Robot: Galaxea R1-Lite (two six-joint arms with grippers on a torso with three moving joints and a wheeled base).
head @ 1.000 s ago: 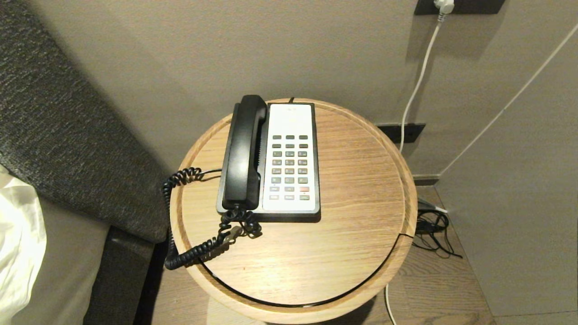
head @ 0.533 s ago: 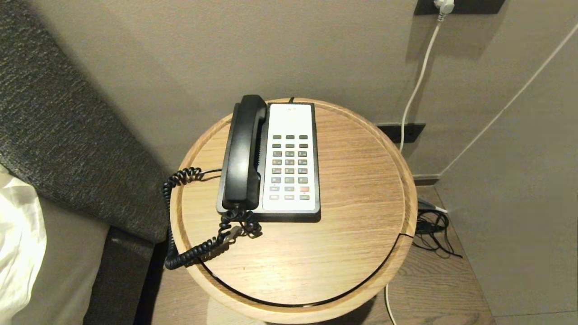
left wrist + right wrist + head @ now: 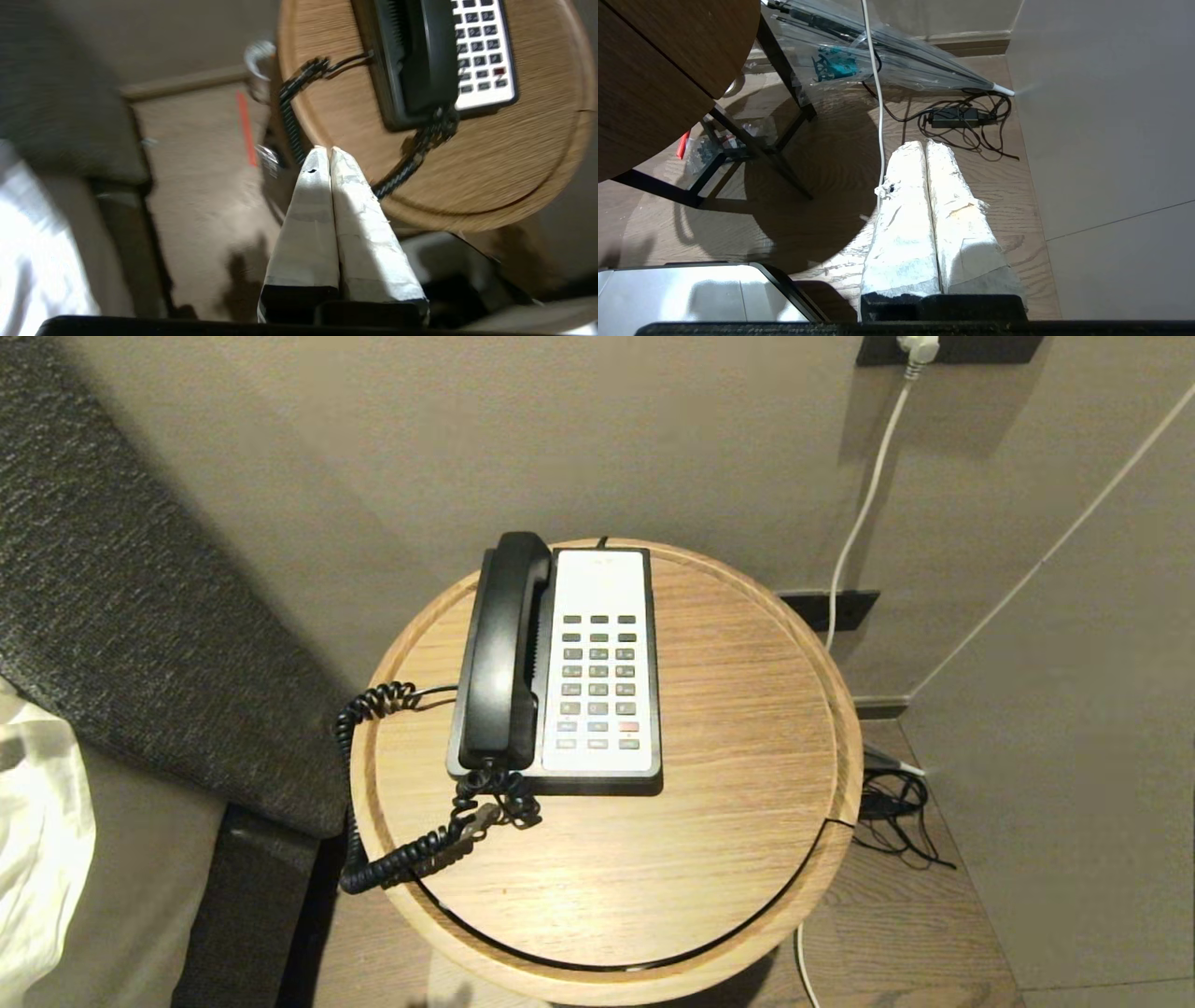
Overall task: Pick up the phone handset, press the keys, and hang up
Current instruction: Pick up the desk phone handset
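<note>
The long matte black plastic handset (image 3: 504,649) lies on its cradle beside the dark grey keys (image 3: 598,681), so nothing is done yet. The left gripper (image 3: 328,151) and right gripper (image 3: 924,144) have fingers pressed together, holding nothing.

1. Take the long matte black plastic phone handset (image 3: 504,653) as your reference. Far to its left, at the edge of the head view, the rumpled white bedding (image 3: 42,821) now has a soft grey shadow (image 3: 11,751) across its upper part. A second ago that patch was evenly bright.
2. On the near side of the handset, below the front rim of the round light-oak side table (image 3: 747,709), the pale strip of wood-grain floor (image 3: 467,989) has darkened at its left end. A dim patch now sits where you saw lighter floor before.
3. Both changes are slight and are changes of light only.
</note>
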